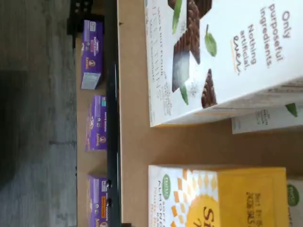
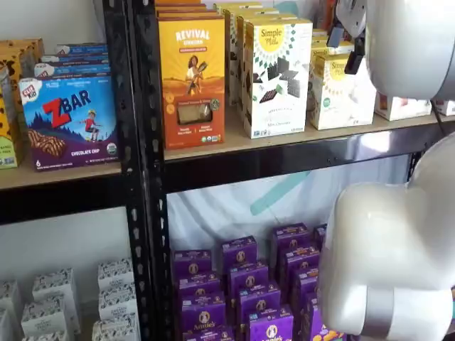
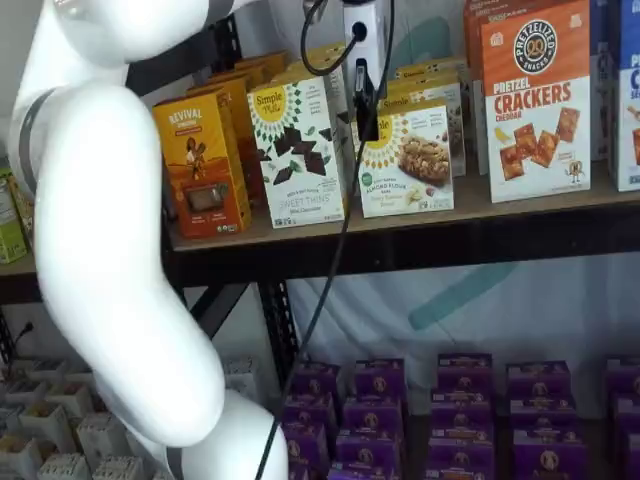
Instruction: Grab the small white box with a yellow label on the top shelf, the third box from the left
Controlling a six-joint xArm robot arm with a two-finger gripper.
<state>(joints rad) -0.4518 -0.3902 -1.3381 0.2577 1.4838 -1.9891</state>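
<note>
On the top shelf [image 3: 520, 215], fingers [image 3: 368, 118] hang before the small white box [image 3: 410, 165]; grip open, prob. side-on.

The robot's big white arm [image 3: 110, 250] rises from low down, bends, and reaches up high; in a shelf view its fat round joint [image 2: 387, 256] fills the lower corner, and another white part [image 2: 412, 42] sits up at the top; the gripper [image 3: 366, 100] hangs down from the top edge, white above and black below; a black cable [image 3: 330, 250] dangles beside it; its fingers stand apart, open.
</note>
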